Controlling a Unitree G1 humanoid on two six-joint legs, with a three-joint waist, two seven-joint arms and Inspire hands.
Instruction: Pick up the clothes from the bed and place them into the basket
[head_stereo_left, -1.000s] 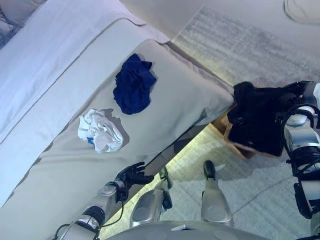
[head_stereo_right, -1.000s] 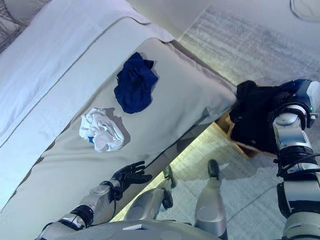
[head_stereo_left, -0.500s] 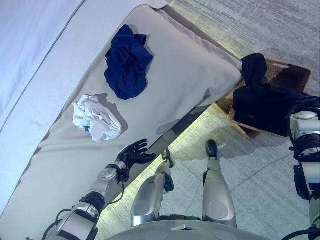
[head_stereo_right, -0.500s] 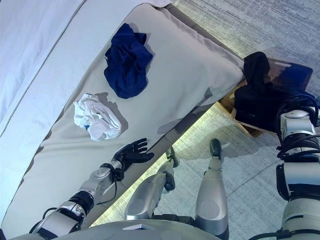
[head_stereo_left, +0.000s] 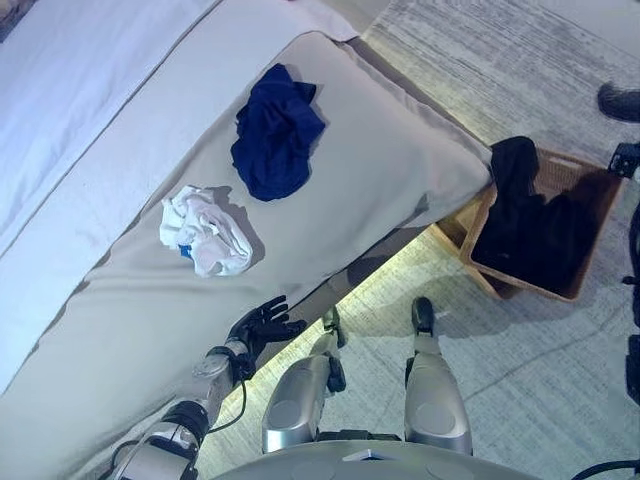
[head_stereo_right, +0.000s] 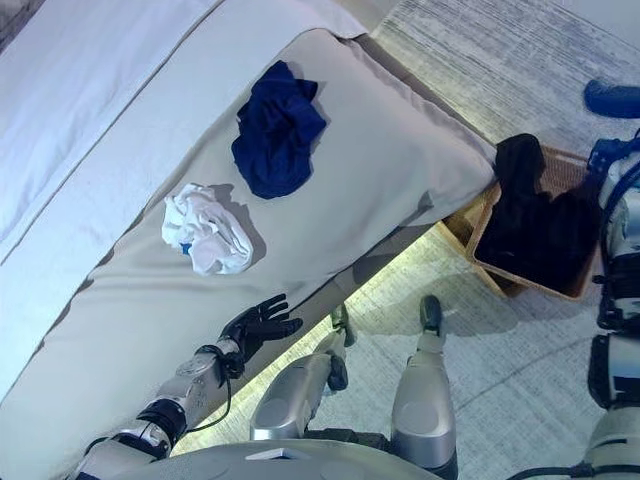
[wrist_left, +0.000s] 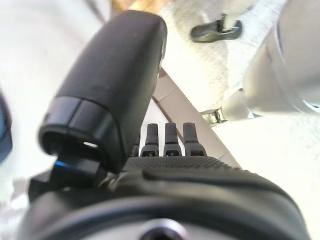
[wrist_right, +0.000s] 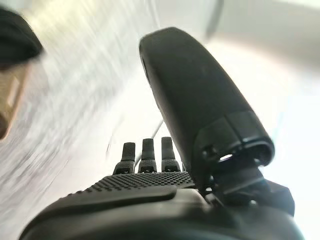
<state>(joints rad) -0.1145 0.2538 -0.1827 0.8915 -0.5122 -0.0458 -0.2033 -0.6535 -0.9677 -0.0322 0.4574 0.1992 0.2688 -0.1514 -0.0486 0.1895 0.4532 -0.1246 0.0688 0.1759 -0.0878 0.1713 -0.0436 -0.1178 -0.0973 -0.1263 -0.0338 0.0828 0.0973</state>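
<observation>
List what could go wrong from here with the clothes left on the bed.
1. The black clothing hangs over the basket rim and might slip out when more is dropped in.
2. The white garment and navy garment lie apart, so one grab by the open left hand probably misses one.
3. Loosely crumpled, either might unravel and trail during the carry.

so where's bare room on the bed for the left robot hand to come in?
Free: the grey cover between the left robot hand and the crumpled white garment, and the corner stretch between the bunched navy blue garment and the brown wicker basket. Tight: the narrow gap between the two garments. The basket already holds black clothes.
</observation>
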